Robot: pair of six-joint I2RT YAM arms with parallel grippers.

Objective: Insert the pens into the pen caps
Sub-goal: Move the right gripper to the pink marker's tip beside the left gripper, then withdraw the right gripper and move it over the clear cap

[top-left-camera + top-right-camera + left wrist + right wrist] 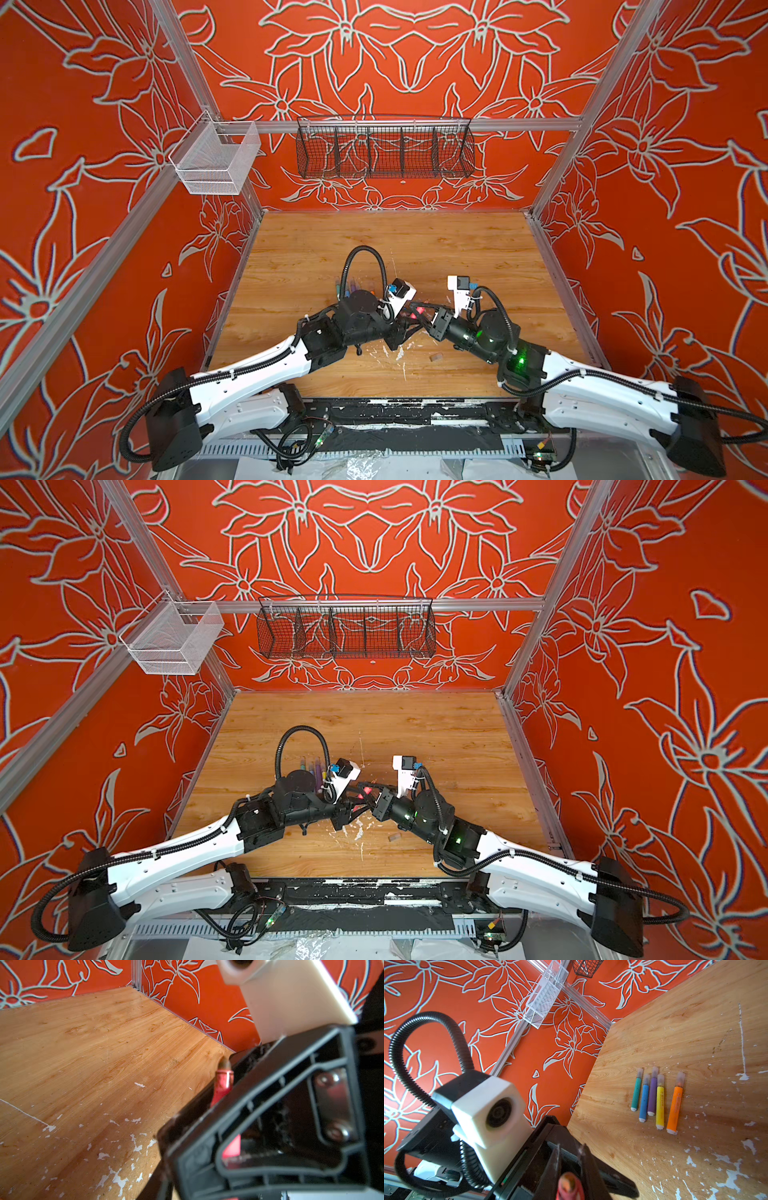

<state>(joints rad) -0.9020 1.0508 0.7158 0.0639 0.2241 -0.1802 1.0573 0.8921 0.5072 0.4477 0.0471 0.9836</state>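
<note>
Bare tabletop [415, 241] beyond pen row [652, 1095]

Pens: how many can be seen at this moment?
6. Five lie side by side on the table: green pen, blue pen, purple pen, yellow pen, orange pen. The pink pen is raised above the table, only partly visible.

Both top views looked steeply down from high at the front onto the whole bench [395, 249]. Wrist cameras sat close over that bench: the left faced the right wall [218, 1001], the right the left wall [508, 1053].
</note>
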